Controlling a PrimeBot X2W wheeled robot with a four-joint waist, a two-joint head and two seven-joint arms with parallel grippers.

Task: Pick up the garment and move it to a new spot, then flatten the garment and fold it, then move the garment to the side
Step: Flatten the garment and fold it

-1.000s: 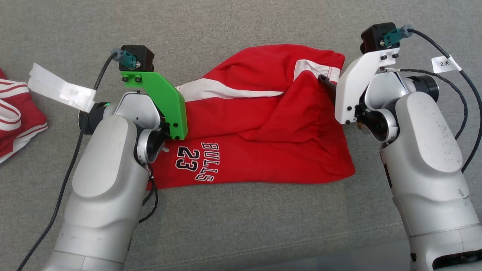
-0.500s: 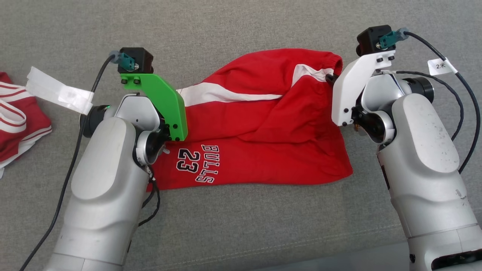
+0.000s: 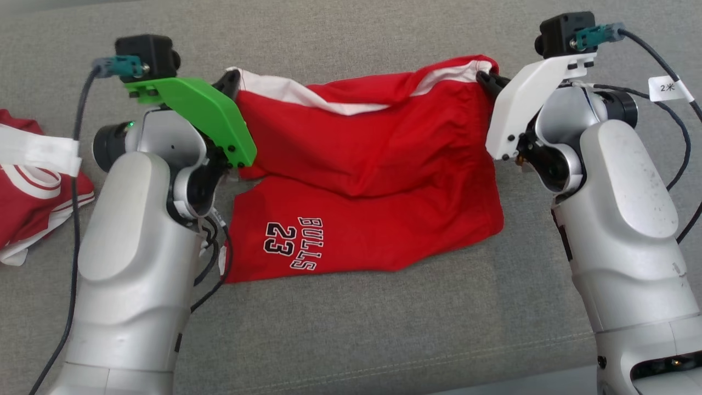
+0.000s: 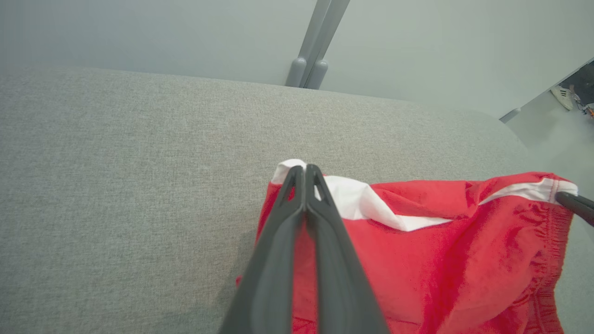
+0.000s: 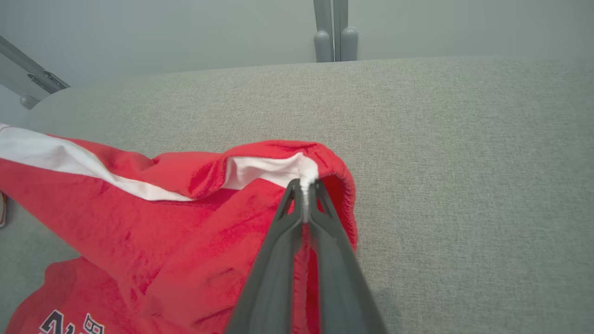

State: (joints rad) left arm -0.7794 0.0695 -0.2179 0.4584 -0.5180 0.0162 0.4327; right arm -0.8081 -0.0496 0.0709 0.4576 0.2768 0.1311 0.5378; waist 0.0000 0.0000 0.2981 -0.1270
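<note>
The red shorts (image 3: 373, 164) carry "BULLS" with the number "23" beside it, in dark letters edged white, on the panel nearest the robot, turned sideways in the head view; a white tag (image 3: 667, 88) on the black cable (image 3: 643, 45) by the right arm reads "2米"; in the right wrist view the shorts' print sits at the lower left corner, cut off and unreadable.
</note>
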